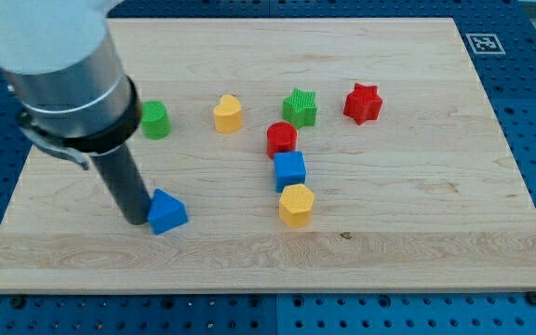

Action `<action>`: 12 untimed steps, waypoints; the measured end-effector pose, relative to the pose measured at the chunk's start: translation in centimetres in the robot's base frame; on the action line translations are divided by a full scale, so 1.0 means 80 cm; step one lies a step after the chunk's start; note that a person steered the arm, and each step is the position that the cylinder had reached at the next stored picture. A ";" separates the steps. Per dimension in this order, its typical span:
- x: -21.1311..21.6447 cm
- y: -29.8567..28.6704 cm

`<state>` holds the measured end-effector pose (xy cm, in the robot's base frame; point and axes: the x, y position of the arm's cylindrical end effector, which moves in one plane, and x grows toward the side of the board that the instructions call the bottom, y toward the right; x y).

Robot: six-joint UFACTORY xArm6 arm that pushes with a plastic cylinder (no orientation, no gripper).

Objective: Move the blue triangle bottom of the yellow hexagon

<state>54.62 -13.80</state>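
Note:
The blue triangle (167,211) lies on the wooden board at the view's lower left. The yellow hexagon (296,205) lies to its right, near the board's middle, just below a blue cube (289,170). My tip (137,219) rests on the board right against the blue triangle's left side. The rod and the arm's grey body rise toward the view's top left and hide part of the board there.
A red cylinder (282,139) sits above the blue cube. A green star (300,108), a red star (362,103), a yellow heart-like block (228,113) and a green cylinder (155,120) lie across the upper half. The board's edge (249,290) runs along the bottom.

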 end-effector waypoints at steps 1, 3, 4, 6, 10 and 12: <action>-0.006 0.031; -0.042 0.052; -0.017 0.073; -0.006 0.063; 0.055 0.083; 0.052 0.098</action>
<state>58.79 -5.96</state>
